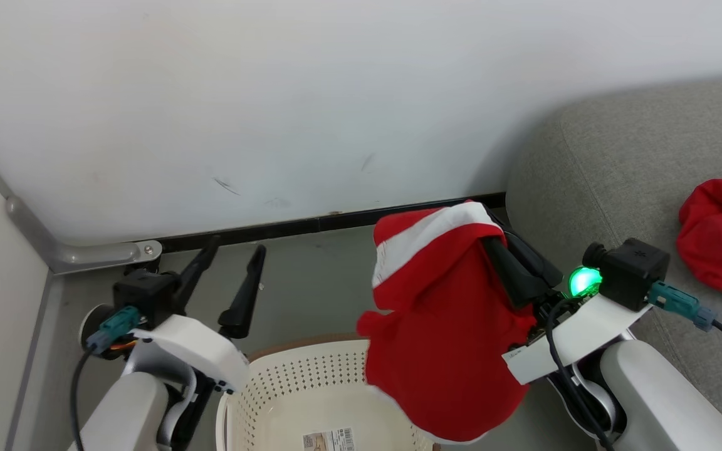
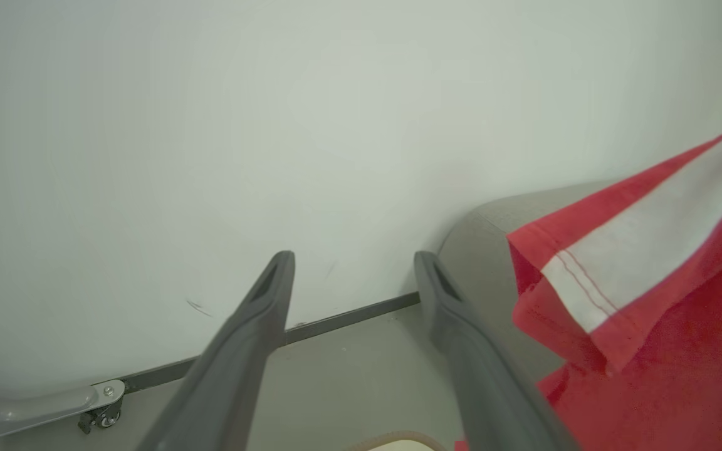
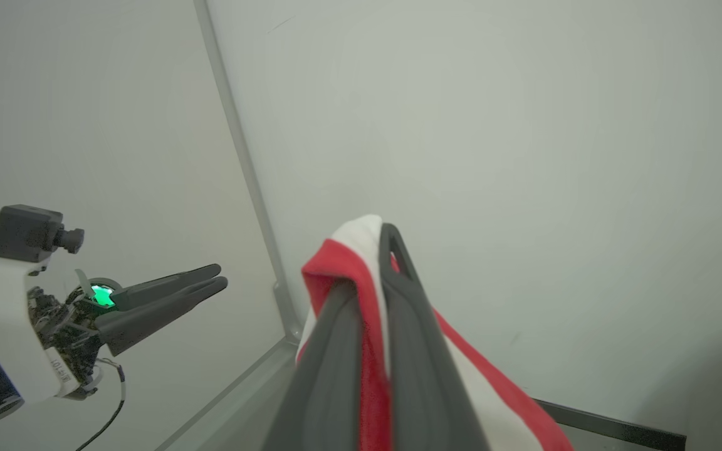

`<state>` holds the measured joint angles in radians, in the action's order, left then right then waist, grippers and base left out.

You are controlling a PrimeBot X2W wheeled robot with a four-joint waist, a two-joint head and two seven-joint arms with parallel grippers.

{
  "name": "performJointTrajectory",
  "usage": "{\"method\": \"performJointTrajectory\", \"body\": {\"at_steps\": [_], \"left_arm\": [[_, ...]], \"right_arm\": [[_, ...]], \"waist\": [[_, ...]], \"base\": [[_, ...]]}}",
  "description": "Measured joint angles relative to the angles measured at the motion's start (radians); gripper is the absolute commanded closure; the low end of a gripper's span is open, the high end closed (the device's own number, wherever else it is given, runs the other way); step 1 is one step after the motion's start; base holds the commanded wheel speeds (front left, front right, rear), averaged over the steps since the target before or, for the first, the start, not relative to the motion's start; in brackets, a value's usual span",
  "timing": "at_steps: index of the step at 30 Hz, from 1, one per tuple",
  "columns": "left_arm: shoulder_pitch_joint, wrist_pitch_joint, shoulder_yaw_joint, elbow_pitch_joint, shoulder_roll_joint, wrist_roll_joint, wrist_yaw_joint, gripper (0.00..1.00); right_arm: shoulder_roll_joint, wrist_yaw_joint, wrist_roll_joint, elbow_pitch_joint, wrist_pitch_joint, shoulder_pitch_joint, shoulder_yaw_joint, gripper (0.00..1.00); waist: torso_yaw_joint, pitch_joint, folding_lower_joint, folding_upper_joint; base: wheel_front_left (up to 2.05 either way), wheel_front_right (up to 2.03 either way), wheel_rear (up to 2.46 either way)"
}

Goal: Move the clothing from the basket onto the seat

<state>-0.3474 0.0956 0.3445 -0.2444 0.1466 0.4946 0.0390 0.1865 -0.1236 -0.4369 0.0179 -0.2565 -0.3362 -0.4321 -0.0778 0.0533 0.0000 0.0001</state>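
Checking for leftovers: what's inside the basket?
Visible basket interior holds just a barcode label on its floor. The red garment hanging from the right gripper covers its right side, so that part is unknown.

No text can be read in full. A barcode label [image 1: 329,440] lies on the floor of the basket [image 1: 286,388]: bars visible, print too small to read. The jersey [image 1: 721,232] lying on the seat [image 1: 618,163] carries navy-and-white lettering, partly folded under and not legible.

Looks domestic: grey woven upholstered seat [image 1: 618,163] at right, cream perforated plastic laundry basket [image 1: 286,376] bottom centre, bare white wall [image 1: 273,94].
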Motion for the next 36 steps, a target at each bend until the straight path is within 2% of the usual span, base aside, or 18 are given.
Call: {"method": "performJointTrajectory", "body": {"at_steps": [10,16,27,36], "left_arm": [[0.053,0.103,-0.135,0.013,0.057,0.024,-0.044,0.0],[0.098,0.126,-0.189,0.015,0.088,0.025,-0.055,0.0],[0.197,0.144,-0.243,0.043,0.098,0.024,-0.098,0.0],[0.263,0.145,-0.257,0.053,0.094,0.024,-0.108,0.0]], "right_arm": [[0.02,0.0,0.027,-0.009,0.0,0.067,0.092,1.0],[0.021,0.0,0.048,-0.009,0.0,0.096,0.15,1.0],[0.012,0.0,0.069,0.009,0.0,0.161,0.245,1.0],[-0.002,0.0,0.08,0.0,0.0,0.17,0.273,1.0]], "waist": [[0.0,-0.001,0.0,0.0],[-0.007,-0.007,0.0,0.0],[-0.022,-0.019,0.0,0.0],[-0.036,-0.02,0.0,0.0]], "base": [[0.0,0.0,0.0],[0.0,0.0,0.0],[0.0,0.0,0.0],[0.0,0.0,0.0]]}}
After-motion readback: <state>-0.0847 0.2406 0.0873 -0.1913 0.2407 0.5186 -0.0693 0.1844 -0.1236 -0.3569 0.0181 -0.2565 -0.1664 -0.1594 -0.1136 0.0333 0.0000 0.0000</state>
